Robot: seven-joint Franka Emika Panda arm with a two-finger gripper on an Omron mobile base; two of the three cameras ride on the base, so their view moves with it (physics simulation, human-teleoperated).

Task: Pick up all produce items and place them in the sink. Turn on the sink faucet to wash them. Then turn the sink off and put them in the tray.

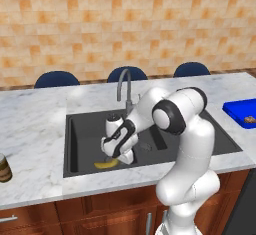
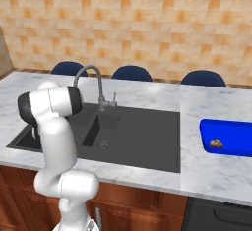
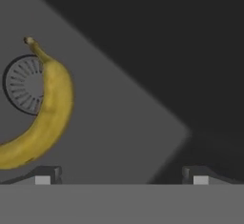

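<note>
- Two-finger dark claw (image 3: pixel 121 174) spread wide, nothing between the tips; both tips low in the hand view, one at 7 o'clock, one at 5 o'clock.
- Down inside the left basin in the left base view, claw (image 1: pixel 119 155) just above the basin floor.
- Curved yellow banana with dark tips (image 3: pixel 45 111) flat on the basin floor, toward 9 o'clock in the hand view, lower end just above the 7 o'clock tip, stem end up toward 11 o'clock; whether it touches that tip cannot be told.
- Banana lying across the right part of the round metal drain (image 3: pixel 21 85).
- In the left base view, banana (image 1: pixel 105 164) at the near edge of the basin, at 7 o'clock from the claw, just beside it.
- Large dark grey rectangular double-basin sink (image 1: pixel 78 144) around claw and banana; same sink (image 2: pixel 142 136) in the right base view, its second drain (image 2: pixel 103 144) bare.
- Tall grey metal gooseneck faucet (image 1: pixel 123 86) behind the sink at 12 o'clock from the claw; faucet (image 2: pixel 91 85) with thin lever at its base.
- Flat bright blue rectangular tray (image 2: pixel 231 127) on the marble counter, well apart to 3 o'clock of the sink.
- Small round mottled brown ball (image 2: pixel 215 143) resting in the tray; also (image 1: pixel 248 120) at the frame's right edge.
- Dark brown cylindrical jar (image 1: pixel 4 168) on the counter at 9 o'clock, well apart from the sink.
</note>
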